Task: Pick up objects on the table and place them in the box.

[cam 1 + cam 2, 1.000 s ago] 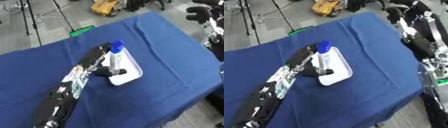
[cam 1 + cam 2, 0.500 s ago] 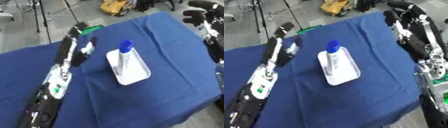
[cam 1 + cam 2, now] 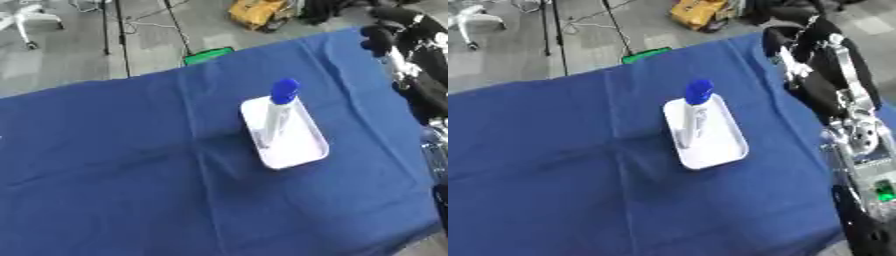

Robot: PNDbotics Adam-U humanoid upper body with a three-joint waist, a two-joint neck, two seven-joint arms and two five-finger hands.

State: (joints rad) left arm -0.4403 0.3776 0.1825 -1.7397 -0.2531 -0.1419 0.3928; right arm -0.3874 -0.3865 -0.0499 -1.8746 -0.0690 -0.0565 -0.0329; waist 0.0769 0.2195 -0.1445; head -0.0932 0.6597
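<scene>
Bottle (image 3: 278,116): in the left eye view it stood blue-capped inside the white box (image 3: 302,148), mid-desk.
Desk (image 3: 114,165): blue cloth covered it.
Left hand: showed in neither view.
Right hand (image 3: 785,39): in the right eye view it was at the desk's far right edge, holding nothing; whether its fingers were curled or straight, I cannot tell.

Both my eyes look steeply down from my head at the blue counter (image 3: 105,165), lying askew, sharing the tray (image 3: 297,147) mid-frame, while the right eye takes in more of my right arm (image 3: 846,120).
</scene>
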